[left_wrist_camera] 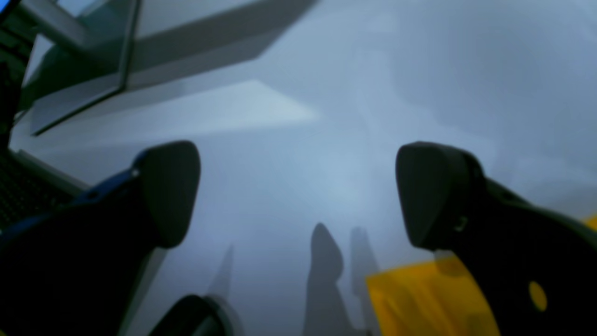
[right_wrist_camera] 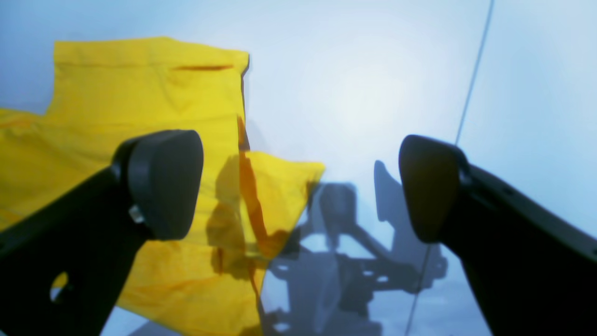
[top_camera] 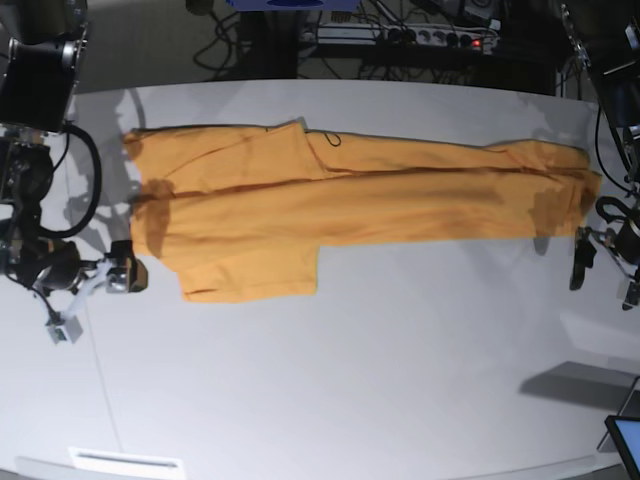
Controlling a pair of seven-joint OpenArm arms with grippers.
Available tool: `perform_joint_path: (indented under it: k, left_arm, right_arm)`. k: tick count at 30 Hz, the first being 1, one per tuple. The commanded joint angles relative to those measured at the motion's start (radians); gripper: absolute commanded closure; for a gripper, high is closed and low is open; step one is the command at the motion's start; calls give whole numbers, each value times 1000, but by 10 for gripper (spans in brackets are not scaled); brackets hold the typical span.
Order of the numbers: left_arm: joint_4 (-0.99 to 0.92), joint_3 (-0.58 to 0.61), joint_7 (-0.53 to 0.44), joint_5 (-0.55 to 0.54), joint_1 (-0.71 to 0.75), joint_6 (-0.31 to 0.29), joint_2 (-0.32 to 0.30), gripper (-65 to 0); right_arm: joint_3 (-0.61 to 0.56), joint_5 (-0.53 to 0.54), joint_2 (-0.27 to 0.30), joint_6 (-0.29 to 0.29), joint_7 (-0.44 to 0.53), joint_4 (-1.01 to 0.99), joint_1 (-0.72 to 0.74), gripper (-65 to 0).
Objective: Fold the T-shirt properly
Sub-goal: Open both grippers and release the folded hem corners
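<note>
The orange-yellow T-shirt (top_camera: 350, 195) lies in a long band across the back half of the white table (top_camera: 400, 380), with one flap (top_camera: 250, 265) reaching toward the front at the left. My right gripper (top_camera: 92, 300) hovers just off the shirt's left end, open and empty. In the right wrist view the gripper (right_wrist_camera: 296, 186) stands wide, with the T-shirt (right_wrist_camera: 140, 84) behind its left finger. My left gripper (top_camera: 607, 272) sits open at the shirt's right end. The left wrist view shows this gripper (left_wrist_camera: 298, 196) empty over bare table, a corner of the T-shirt (left_wrist_camera: 419, 298) by its right finger.
Cables and a power strip (top_camera: 400, 35) run behind the table's far edge. A screen corner (top_camera: 625, 440) shows at the front right, and a white label (top_camera: 125, 462) sits at the front left edge. A thin seam (right_wrist_camera: 471, 79) crosses the table near my right gripper.
</note>
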Motion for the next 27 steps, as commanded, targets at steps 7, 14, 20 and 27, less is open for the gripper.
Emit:
perform_joint_path:
  k: [7,14,20,27]
  left_arm:
    - [-34,-8,-19,-198,-75,9,-40,-650]
    - [-35,0,-19,-250,-66,9,-49,-650]
    - [-34,1,-19,-246,-31,9,-35,-650]
    - [-34,1,-23,-246,-9,9,-38,-650]
  right_arm:
    - [-3,19,-24,3,15,-96,51,-650]
    - [-130,19,-24,3,25,-119,112,-650]
    - [-162,19,-65,3,26,-200,182,-650]
    - [-171,19,-65,6,78,-329,210,-650]
